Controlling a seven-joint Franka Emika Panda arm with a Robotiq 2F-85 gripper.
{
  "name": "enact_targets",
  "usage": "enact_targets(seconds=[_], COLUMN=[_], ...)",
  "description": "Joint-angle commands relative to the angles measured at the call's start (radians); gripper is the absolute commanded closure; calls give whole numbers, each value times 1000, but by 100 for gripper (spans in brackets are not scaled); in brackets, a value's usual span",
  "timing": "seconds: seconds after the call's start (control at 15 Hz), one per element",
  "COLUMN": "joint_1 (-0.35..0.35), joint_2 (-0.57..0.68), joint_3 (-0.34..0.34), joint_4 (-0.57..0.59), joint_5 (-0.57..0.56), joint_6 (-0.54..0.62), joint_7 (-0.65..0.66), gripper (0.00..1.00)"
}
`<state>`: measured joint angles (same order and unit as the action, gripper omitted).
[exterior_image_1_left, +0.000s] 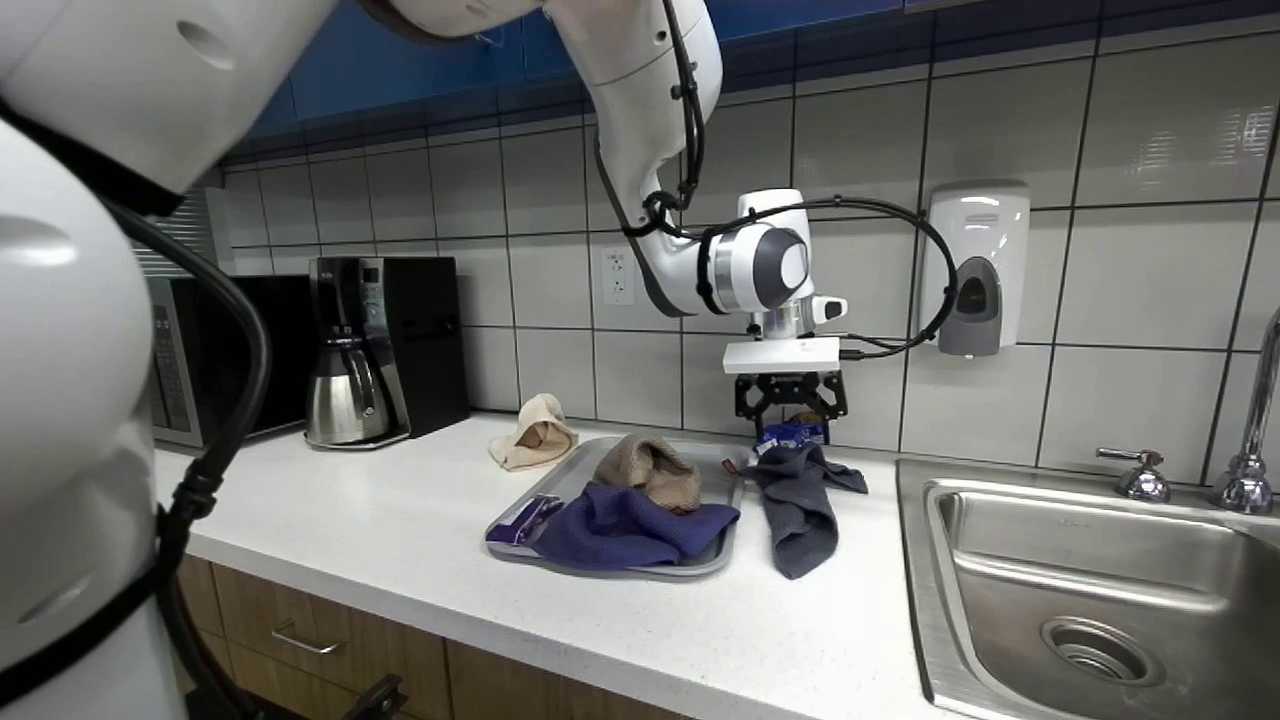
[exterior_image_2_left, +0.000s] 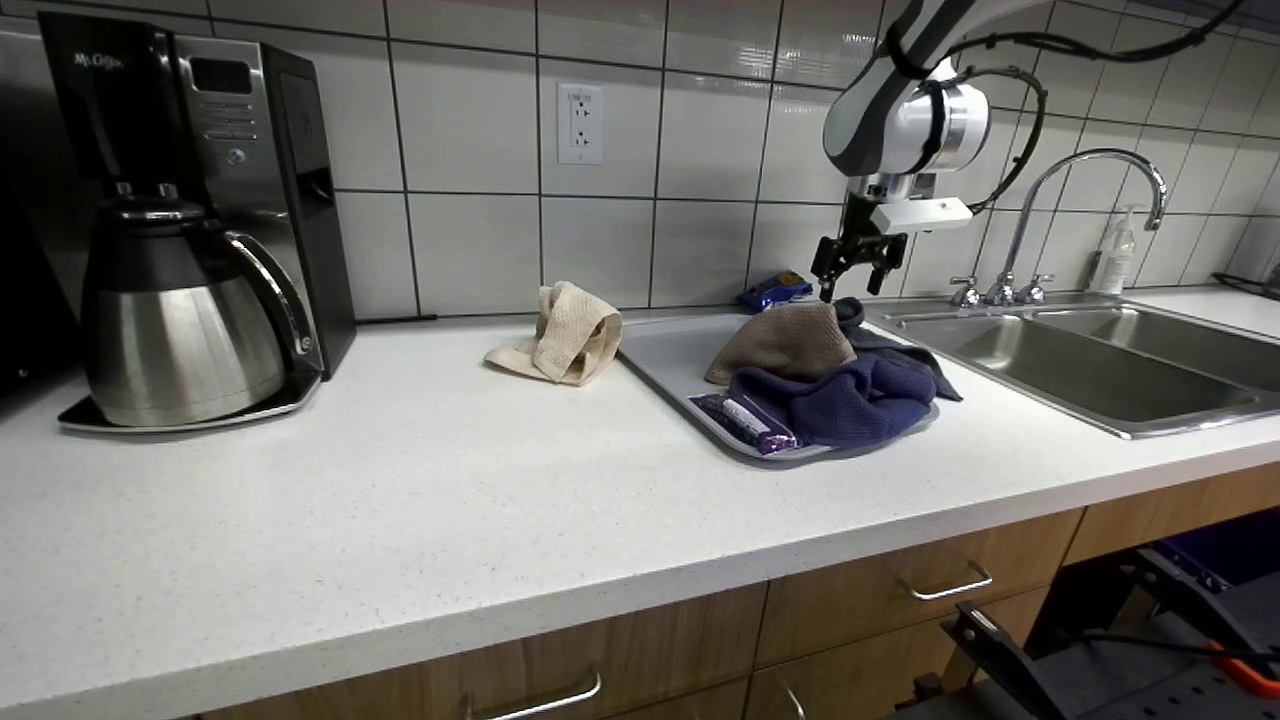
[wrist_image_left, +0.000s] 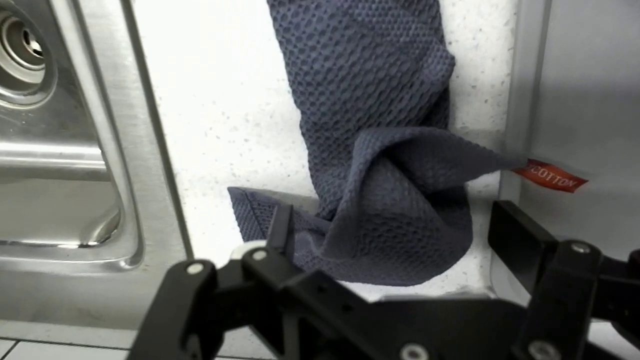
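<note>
- Spanning from the 9 o'clock edge of an exterior view, the arm (exterior_image_1_left: 640, 80) passes the top and slopes down to its wrist; the gripper (exterior_image_1_left: 792, 428) points toward 6 o'clock, jaws spread wide.
- Same view: the dark grey cloth (exterior_image_1_left: 797, 510) lies at 6 o'clock from the gripper, on the white countertop (exterior_image_1_left: 850, 620). The grey tray (exterior_image_1_left: 570, 478) sits at 9 o'clock from this cloth, the steel sink (exterior_image_1_left: 917, 530) at about 3 o'clock.
- In an exterior view, the arm slants in from 1 o'clock; the fingers (exterior_image_2_left: 825, 262) stand apart, tips toward 6 o'clock.
- Same view: the dark grey cloth shows at 5 o'clock from the gripper, partly hidden by the brown cloth (exterior_image_2_left: 785, 345) and the purple cloth (exterior_image_2_left: 845, 402) on the tray. A blue packet (exterior_image_2_left: 775, 291) lies at 9 o'clock from the gripper.
- In the wrist view, the gripper enters from 6 o'clock; one finger stands at 7 o'clock, the other at 4 o'clock, with a wide gap between.
- Same view: the dark grey cloth lies beneath the gap, its bunched end between the fingers, its length running toward 12 o'clock. Its red tag (wrist_image_left: 552, 176) lies at 3 o'clock over the tray; the sink occupies 9 o'clock. Contact between gripper and cloth cannot be determined.
</note>
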<state>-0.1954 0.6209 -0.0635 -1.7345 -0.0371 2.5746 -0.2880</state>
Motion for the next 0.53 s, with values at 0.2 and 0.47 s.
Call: enact_targets(seconds=[0.2,0.47], joint_1=[-13,-13], joint_2=[132,192], joint_3=[11,12], joint_4=[179,246], joint_5=[0,-2], joint_6=[-58,-83], joint_7=[9,10], gripper=[0,0])
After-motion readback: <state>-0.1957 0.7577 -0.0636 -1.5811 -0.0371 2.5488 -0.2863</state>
